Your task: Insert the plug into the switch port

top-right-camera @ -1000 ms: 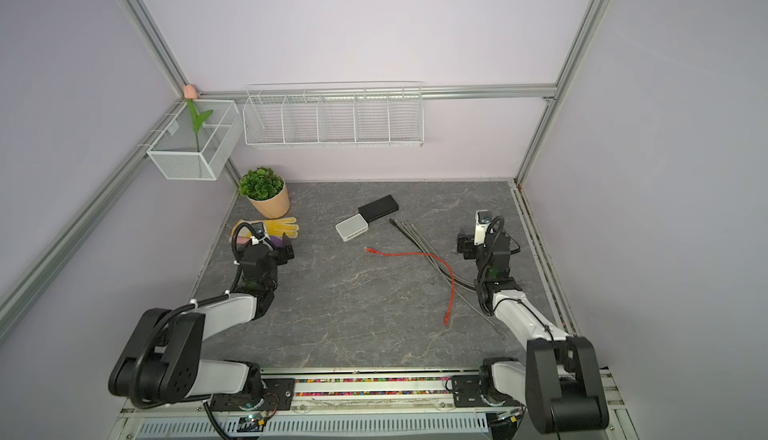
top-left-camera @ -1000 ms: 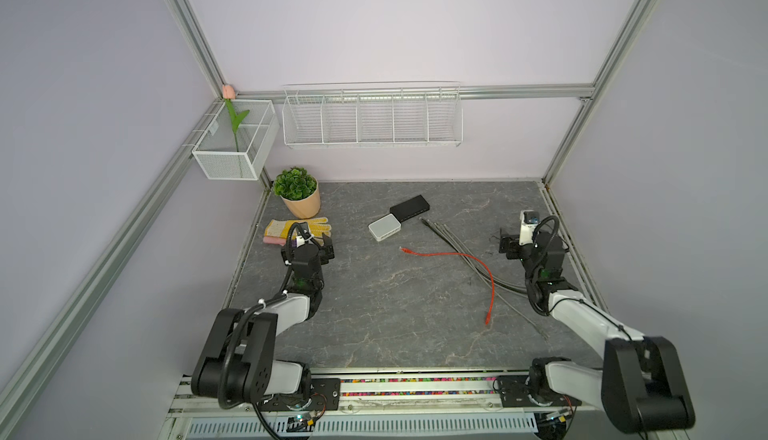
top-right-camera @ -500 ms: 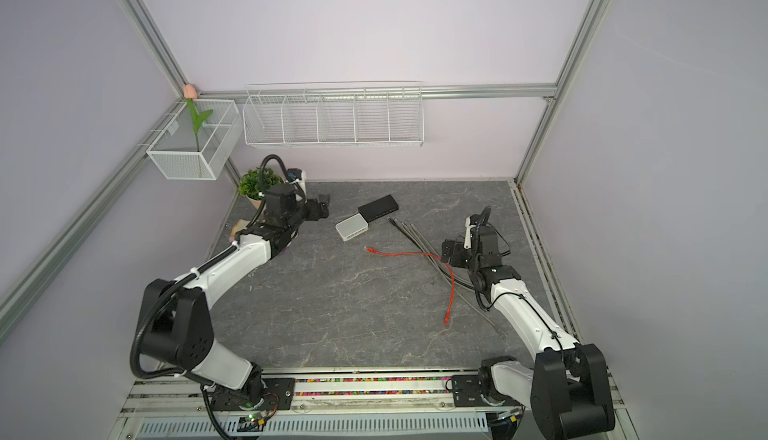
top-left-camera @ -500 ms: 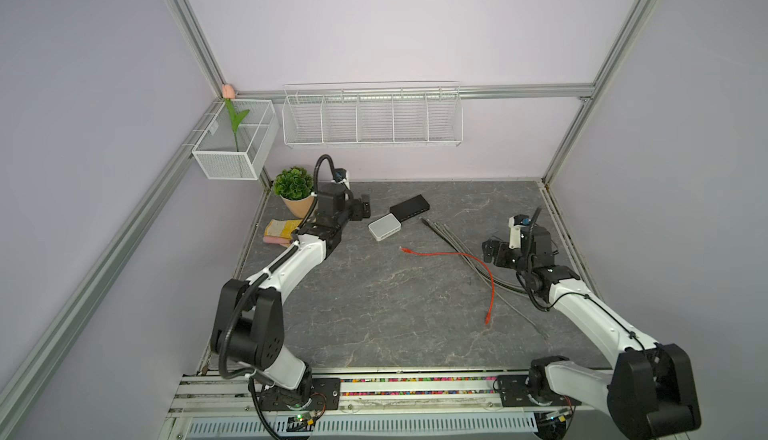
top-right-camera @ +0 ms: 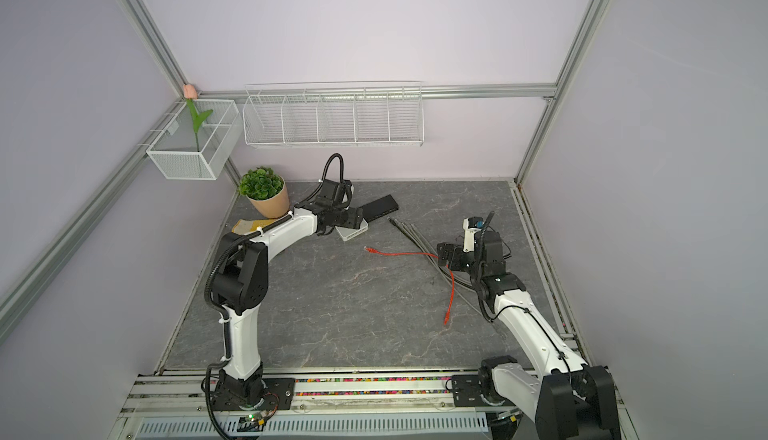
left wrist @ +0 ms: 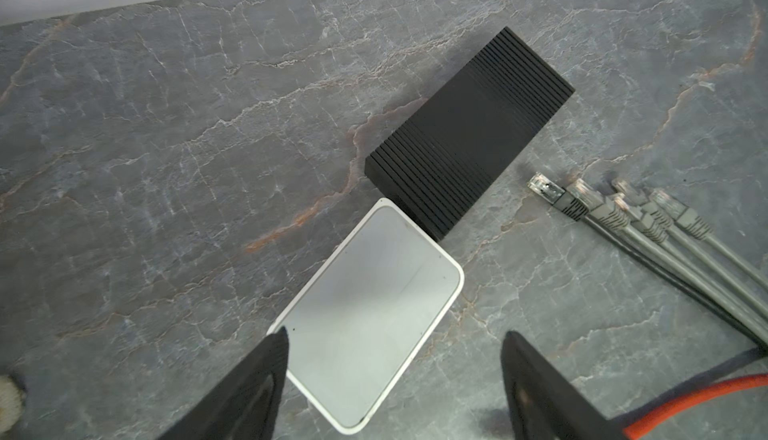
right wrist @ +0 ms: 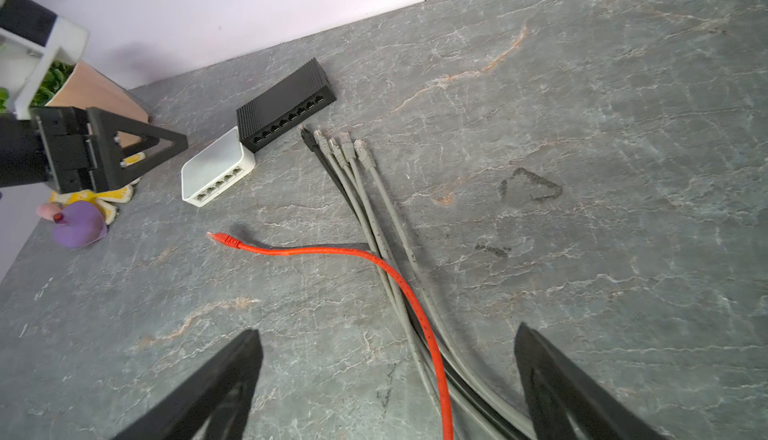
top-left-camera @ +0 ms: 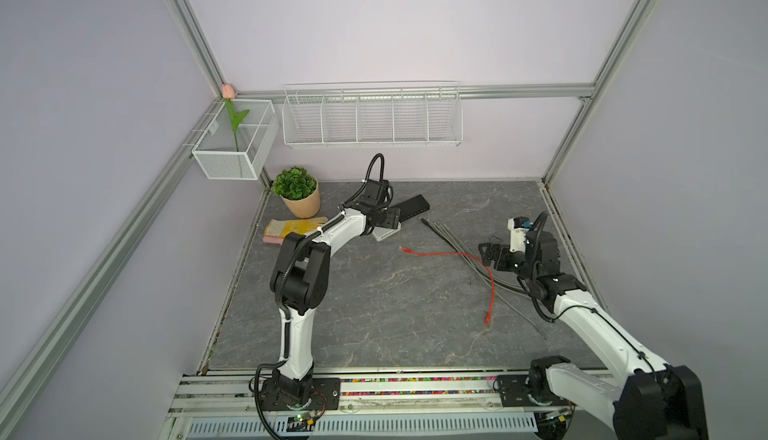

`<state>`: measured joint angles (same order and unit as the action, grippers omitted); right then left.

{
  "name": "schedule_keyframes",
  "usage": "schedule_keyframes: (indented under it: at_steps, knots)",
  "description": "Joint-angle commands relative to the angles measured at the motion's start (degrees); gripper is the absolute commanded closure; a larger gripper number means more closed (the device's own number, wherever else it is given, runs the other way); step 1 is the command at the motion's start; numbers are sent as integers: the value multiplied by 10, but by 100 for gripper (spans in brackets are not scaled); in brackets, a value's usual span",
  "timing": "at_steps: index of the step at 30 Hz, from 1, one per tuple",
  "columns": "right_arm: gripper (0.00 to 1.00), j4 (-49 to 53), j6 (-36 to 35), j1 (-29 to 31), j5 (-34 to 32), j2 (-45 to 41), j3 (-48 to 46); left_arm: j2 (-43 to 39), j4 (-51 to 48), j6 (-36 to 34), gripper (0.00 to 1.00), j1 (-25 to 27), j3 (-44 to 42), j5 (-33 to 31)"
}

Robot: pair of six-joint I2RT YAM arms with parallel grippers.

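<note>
Grey marble table point(top-left-camera: 395, 313) on my feed: left gripper point(left wrist: 395, 336) spread wide above the white switch point(left wrist: 365, 292). Right gripper point(right wrist: 386, 332) gapes too, over the red cable point(right wrist: 332, 250).

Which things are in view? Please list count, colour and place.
Small switch: one, white, rear of table.
Long switch: one, black, behind it.
Single cable: one, red, centre.
Other cables: five, four grey, one black, right of switches.
Potted plant: one, green, rear left corner.
Glove: one, yellow, by plant.
Purple object: one, purple, by glove.
Wire rack: one, white, back wall.
Mesh basket: one, white, left wall, holds tulip.
Left gripper: one, black, open over small switch.
Right gripper: one, black, open over cables.
</note>
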<state>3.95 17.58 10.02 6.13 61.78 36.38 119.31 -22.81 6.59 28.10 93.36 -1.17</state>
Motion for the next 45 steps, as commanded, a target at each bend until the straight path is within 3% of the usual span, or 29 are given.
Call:
schedule_keyframes:
  at_steps: [1,18,45]
  knots:
    - [3,-18,-2,3,33,-4,-6,27,-60,-16,19,4,49,-5]
    - [6,-35,-6,5,59,-15,-18,172,-219,-67,19,9,270,-25]
    - [5,-48,-9,6,54,1,-21,268,-296,-86,20,13,396,-15]
